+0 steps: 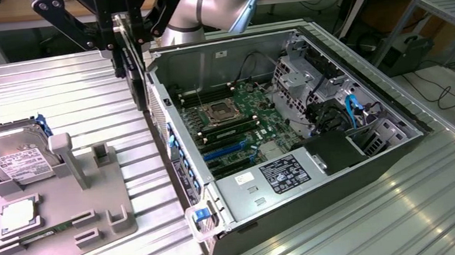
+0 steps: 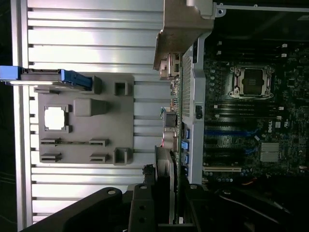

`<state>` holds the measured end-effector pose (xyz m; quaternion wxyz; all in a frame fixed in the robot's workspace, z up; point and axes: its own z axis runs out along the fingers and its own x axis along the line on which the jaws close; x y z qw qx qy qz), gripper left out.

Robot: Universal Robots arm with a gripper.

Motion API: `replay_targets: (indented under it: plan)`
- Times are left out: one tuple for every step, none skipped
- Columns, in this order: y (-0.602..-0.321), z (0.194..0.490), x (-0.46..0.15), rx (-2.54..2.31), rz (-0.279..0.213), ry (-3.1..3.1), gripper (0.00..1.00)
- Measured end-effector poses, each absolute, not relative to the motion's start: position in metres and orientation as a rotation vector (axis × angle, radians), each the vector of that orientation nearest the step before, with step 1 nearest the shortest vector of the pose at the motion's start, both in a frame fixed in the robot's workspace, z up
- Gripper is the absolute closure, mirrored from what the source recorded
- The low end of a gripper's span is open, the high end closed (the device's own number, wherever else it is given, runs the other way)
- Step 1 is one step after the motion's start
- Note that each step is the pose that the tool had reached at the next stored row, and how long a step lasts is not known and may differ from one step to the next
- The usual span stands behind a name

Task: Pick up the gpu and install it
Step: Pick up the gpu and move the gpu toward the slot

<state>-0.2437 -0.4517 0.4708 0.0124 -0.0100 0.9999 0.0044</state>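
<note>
So the gpu (image 1: 138,79) is off the counter (image 1: 69,89) and up in the air, with the jaws clamped onto it. In the wrist view you can see the card (image 2: 168,166) edge-on, pinched between the two black fingers (image 2: 142,200), and its silver bracket (image 2: 183,29) is at the far end. It hangs upright right over the side wall of the open computer case (image 1: 370,172), on the exterior view's left, so it's at the edge and not down in a slot. The motherboard (image 1: 242,115) sits open inside the case, with the CPU socket (image 1: 215,112) and the blue expansion slots (image 1: 224,150) below it, none of them touched by the card. Over on the exterior view's left, the gray parts fixture (image 1: 98,198) has the hard drive (image 1: 19,159), a CPU chip (image 1: 17,214) and a memory stick (image 1: 42,235) sitting in it. The arm (image 1: 205,12) comes in from behind the case.
</note>
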Motion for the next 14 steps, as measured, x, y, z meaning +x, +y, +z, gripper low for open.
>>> replay_targets:
  plan:
    - [-0.452,0.471,-0.243,-0.031,0.014,3.117,0.72]
    - [-0.452,0.471,-0.241,-0.031,0.014,3.117,0.72]
    - [-0.452,0.471,-0.241,-0.031,0.014,3.117,0.72]
    - [-0.452,0.471,-0.240,-0.031,0.013,3.117,0.72]
    - [-0.452,0.471,-0.239,-0.031,0.014,3.117,0.72]
    - [-0.452,0.471,-0.238,-0.031,0.014,3.117,0.72]
    - [-0.452,0.470,-0.238,-0.031,0.014,3.117,0.72]
    - [-0.452,0.470,-0.237,-0.031,0.014,3.117,0.72]
    - [-0.452,0.470,-0.236,-0.031,0.013,3.117,0.72]
    - [-0.452,0.470,-0.236,-0.031,0.014,3.117,0.72]
    - [-0.452,0.470,-0.235,-0.031,0.014,3.117,0.72]
    - [-0.452,0.470,-0.234,-0.031,0.013,3.117,0.72]
    - [-0.452,0.470,-0.233,-0.031,0.013,3.117,0.72]
    - [-0.452,0.470,-0.230,-0.031,0.014,3.117,0.72]
